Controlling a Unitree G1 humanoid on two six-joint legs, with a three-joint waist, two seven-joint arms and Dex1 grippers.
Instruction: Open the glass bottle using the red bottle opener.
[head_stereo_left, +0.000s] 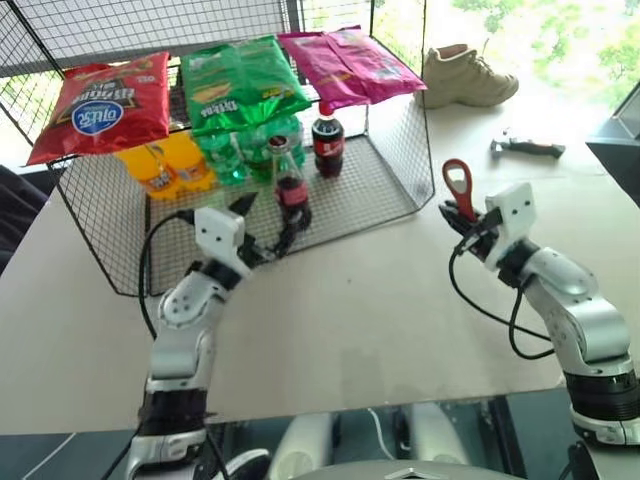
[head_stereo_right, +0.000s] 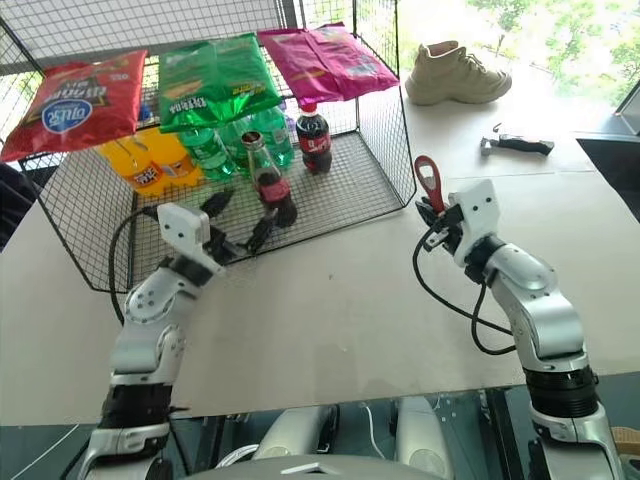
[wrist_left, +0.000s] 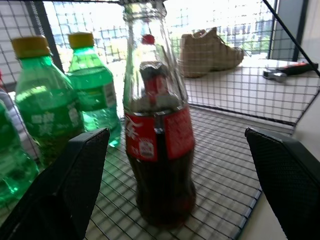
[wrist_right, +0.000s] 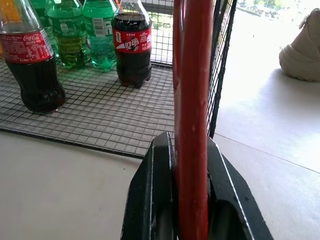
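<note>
Holding the red bottle opener (head_stereo_left: 458, 186) clamped upright by its handle, the right gripper (head_stereo_left: 470, 222) sits right of centre in the head view, so the tool is secured. The left gripper (head_stereo_left: 268, 226), fingers spread wide and empty, flanks the glass bottle (head_stereo_left: 290, 183) standing on the wire rack's (head_stereo_left: 400, 190) floor, upper centre. Gripping the bottle and prying the cap (apparently still on) remain.

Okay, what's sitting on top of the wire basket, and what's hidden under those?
Three snack bags lie across the wire basket: a red bag, a green bag and a pink bag. Beneath them, orange bottles and green bottles peek out; their upper parts are covered.
</note>
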